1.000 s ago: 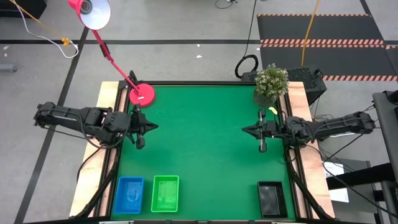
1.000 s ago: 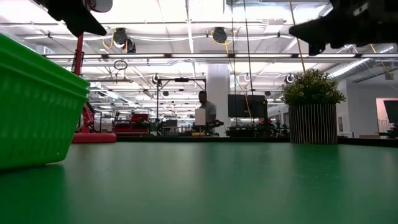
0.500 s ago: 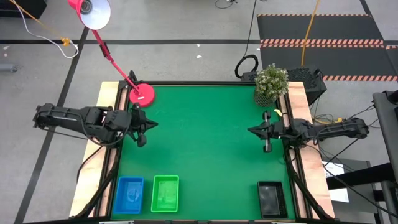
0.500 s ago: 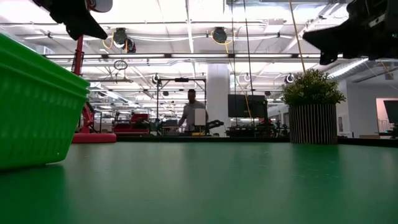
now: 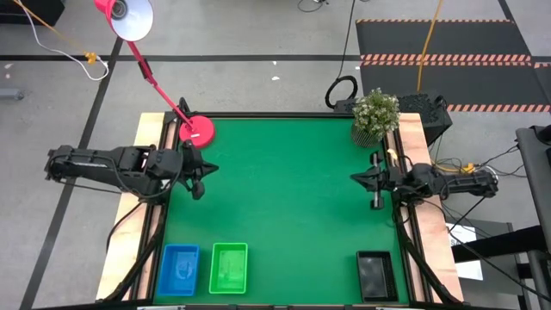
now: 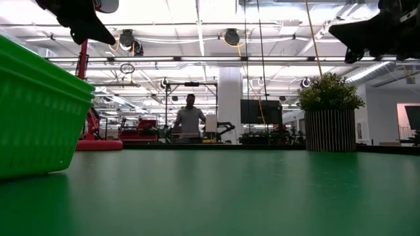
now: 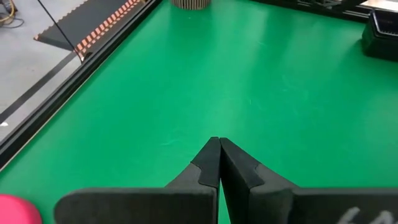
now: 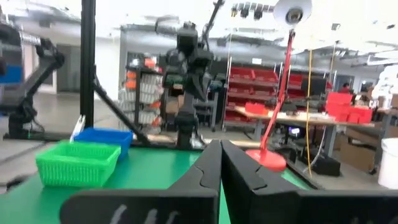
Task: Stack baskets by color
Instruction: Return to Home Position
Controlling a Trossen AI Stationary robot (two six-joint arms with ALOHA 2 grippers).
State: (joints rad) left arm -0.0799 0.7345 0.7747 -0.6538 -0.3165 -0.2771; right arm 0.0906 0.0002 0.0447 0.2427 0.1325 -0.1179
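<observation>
Though unevenly apart, three stacks: blue (image 5: 180, 269), green (image 5: 228, 268), black (image 5: 375, 275).

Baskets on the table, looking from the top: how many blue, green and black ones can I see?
Blue basket: 1
Green basket: 1
Black basket: 1
Total: 3 showing from above; any nested inside them cannot be counted.

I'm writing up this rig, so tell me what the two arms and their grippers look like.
Both the left arm and right arm are black jointed segments. The left gripper and right gripper each have two dark wedge-shaped fingers tapering to thin tips.
</observation>
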